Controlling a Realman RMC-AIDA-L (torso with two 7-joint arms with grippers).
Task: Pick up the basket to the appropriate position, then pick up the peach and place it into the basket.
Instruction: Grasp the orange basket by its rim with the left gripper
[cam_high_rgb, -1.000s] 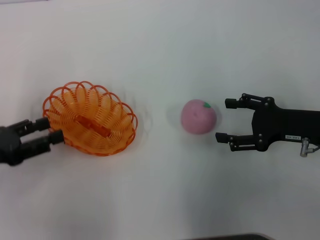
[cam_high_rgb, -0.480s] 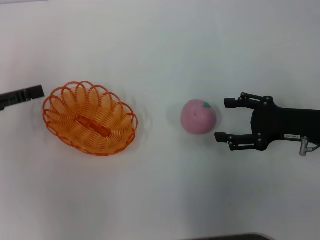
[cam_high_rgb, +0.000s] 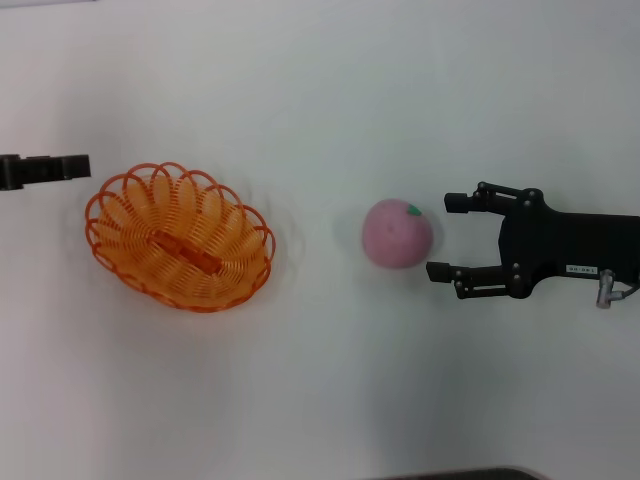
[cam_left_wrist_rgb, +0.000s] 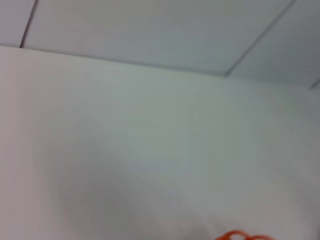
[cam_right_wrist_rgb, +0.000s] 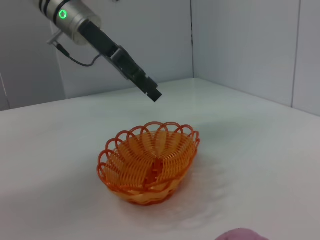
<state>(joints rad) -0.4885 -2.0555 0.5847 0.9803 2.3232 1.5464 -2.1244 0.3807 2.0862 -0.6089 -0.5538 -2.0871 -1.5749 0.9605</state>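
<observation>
The orange wire basket (cam_high_rgb: 180, 240) sits on the white table at the left, empty; it also shows in the right wrist view (cam_right_wrist_rgb: 149, 167), and a sliver of its rim (cam_left_wrist_rgb: 245, 236) in the left wrist view. The pink peach (cam_high_rgb: 398, 233) with its green spot lies right of centre; its top edge shows in the right wrist view (cam_right_wrist_rgb: 242, 234). My right gripper (cam_high_rgb: 446, 237) is open, level with the peach and just to its right, fingertips close beside it without holding it. My left gripper (cam_high_rgb: 60, 167) hovers off the basket's far left rim, apart from it, and is seen above the basket in the right wrist view (cam_right_wrist_rgb: 150, 92).
The white table (cam_high_rgb: 320, 380) stretches on all sides of the two objects. Grey wall panels (cam_right_wrist_rgb: 240, 45) stand behind the table. A dark edge (cam_high_rgb: 460, 474) shows at the table's front.
My left gripper left the basket's near left rim and drew away to the far left. The basket stays put. The right gripper has barely moved.
</observation>
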